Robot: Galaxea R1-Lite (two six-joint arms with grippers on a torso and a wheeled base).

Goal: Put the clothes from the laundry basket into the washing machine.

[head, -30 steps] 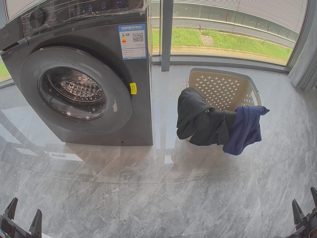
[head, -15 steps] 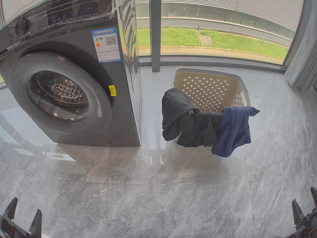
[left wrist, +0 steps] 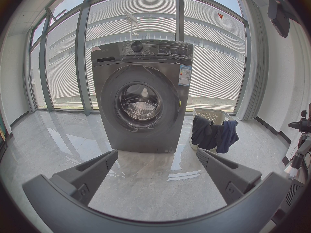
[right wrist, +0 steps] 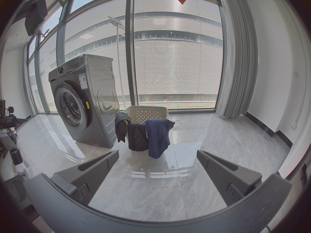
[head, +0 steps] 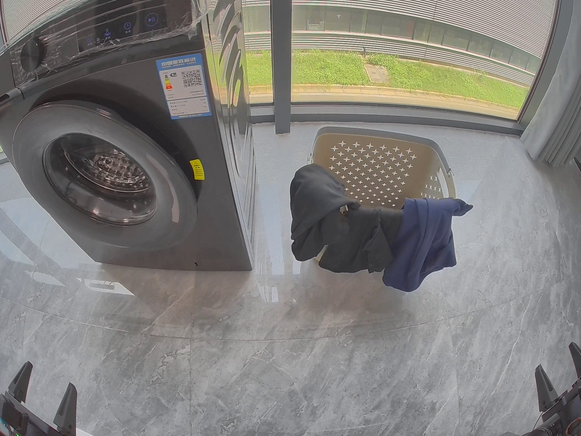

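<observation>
A beige laundry basket (head: 387, 161) (left wrist: 211, 113) (right wrist: 147, 112) stands on the floor right of the grey washing machine (head: 121, 134) (left wrist: 142, 94) (right wrist: 84, 97). A black garment (head: 339, 225) (right wrist: 134, 135) and a blue garment (head: 423, 243) (right wrist: 157, 135) hang over the basket's front rim. The machine's round door (head: 103, 177) is closed. My left gripper (head: 43, 389) (left wrist: 155, 165) is open at the lower left, far from both. My right gripper (head: 560, 373) (right wrist: 157, 165) is open at the lower right, with nothing between its fingers.
Tall windows (head: 393, 31) run behind the machine and basket, with a grey curtain (head: 560, 110) at the far right. Bare glossy marble floor (head: 302, 358) lies between me and the basket. A window post (head: 280, 49) stands between machine and basket.
The whole head view has shifted: machine and basket slid left in the picture, so the camera moved sideways to the right. Both grippers keep their places at the frame's lower corners.
</observation>
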